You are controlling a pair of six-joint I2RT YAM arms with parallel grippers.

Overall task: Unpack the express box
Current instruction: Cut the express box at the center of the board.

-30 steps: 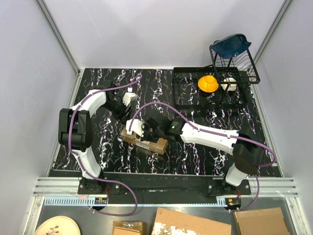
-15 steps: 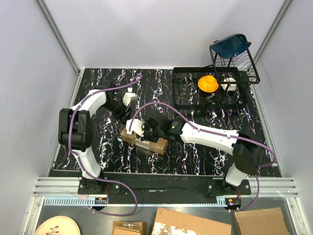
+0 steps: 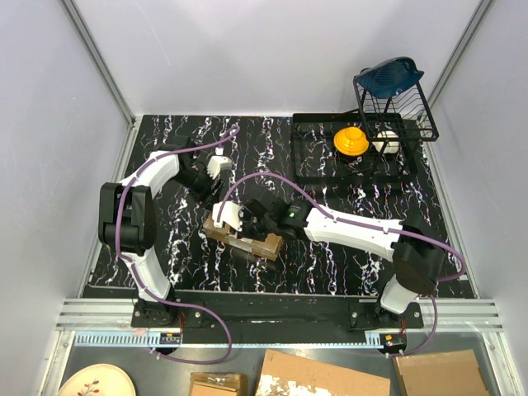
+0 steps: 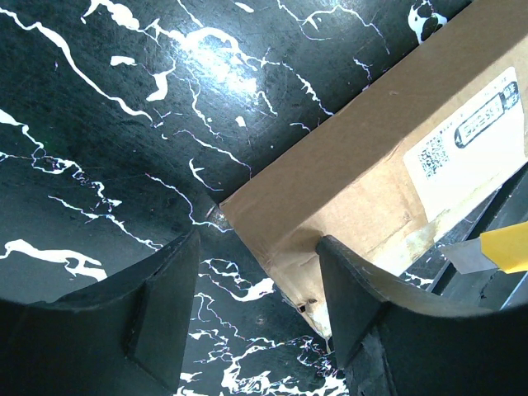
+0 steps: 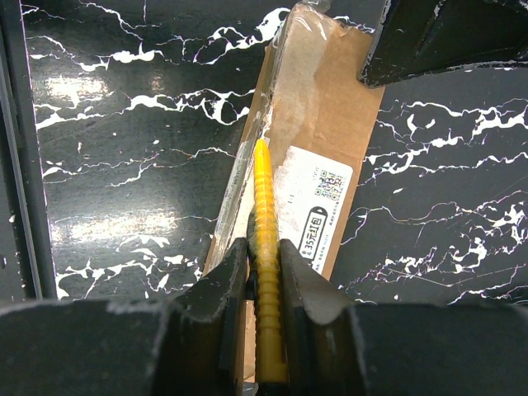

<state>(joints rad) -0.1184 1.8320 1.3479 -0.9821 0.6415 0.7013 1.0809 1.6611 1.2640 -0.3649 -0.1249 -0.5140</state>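
Brown cardboard, taped and labelled: the box (image 3: 245, 238) lies at the middle of the black marble table (image 3: 346, 264), its length running left to right. My right gripper (image 5: 262, 252) is closed on a yellow knife (image 5: 264, 190), which lies along one long edge of the box where clear tape runs beside the white label (image 5: 318, 206). My left gripper (image 4: 257, 247) stands open and holds nothing. It hangs over the box's left end, with the edge of the cardboard between its fingers.

Risks, as I judge them: only one finger of my left gripper braces the box, so a push from the knife could slide or turn it on the smooth table. The knife sits close to the edge and could slip off the side instead of following the tape. Pressed too deep, it could cut whatever is inside. The slim handle could also twist in my grip.

My right arm reaches from its near-right base across to the left, forearm low, wrist looking down the length of the box. My left arm is folded at the elbow, forearm angled far and right, wrist tipped toward the box's corner.
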